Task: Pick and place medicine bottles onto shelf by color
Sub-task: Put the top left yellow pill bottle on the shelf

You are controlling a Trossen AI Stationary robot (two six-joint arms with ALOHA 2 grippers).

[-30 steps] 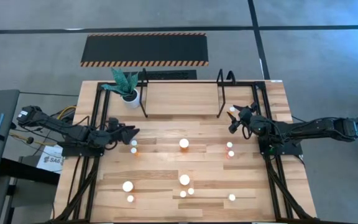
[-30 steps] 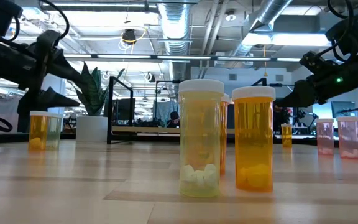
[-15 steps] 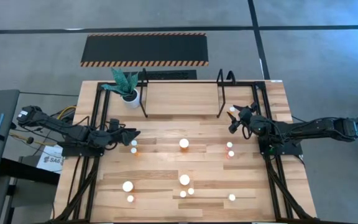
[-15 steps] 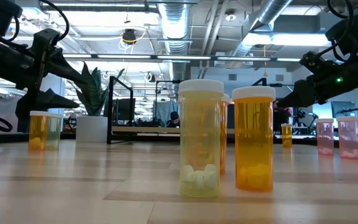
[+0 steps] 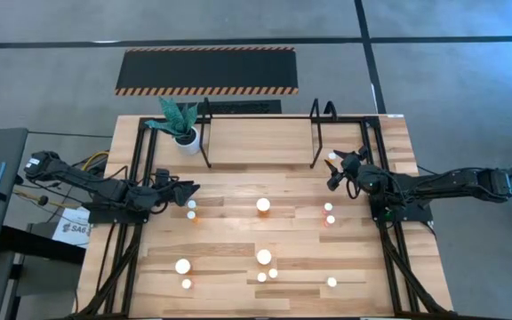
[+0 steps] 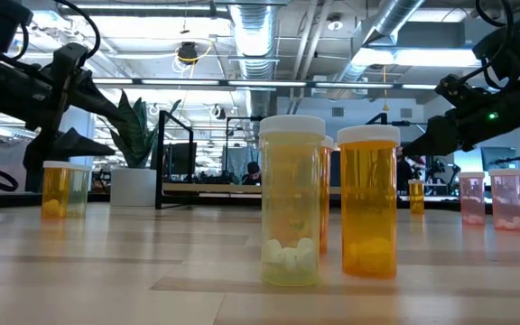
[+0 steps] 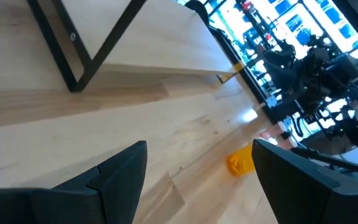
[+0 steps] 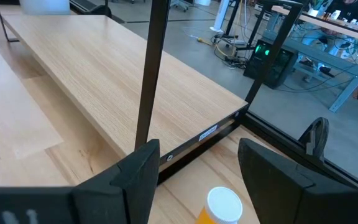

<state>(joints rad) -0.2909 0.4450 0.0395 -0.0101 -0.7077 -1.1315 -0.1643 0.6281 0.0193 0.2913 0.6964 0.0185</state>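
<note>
The medicine bottles stand upright across the table: an orange and a pale green one at the left, a large one [image 5: 263,204] in the middle, two pink ones [image 5: 329,213] at the right, and several [image 5: 263,267] near the front edge. The wooden shelf [image 5: 260,142] with black hoop ends stands at the far side. My left gripper [image 5: 188,188] is open and empty, just beyond the left pair; an orange bottle [image 7: 241,160] shows ahead of it. My right gripper [image 5: 336,171] is open by the shelf's right end, and a small orange bottle [image 8: 222,204] stands between its fingers.
A green plant in a white pot [image 5: 181,124] stands at the shelf's left end. A black hazard-striped mat [image 5: 207,71] lies on the floor beyond the table. Black frame legs [image 5: 123,222] run along both table sides. Bare wood lies between the bottle groups.
</note>
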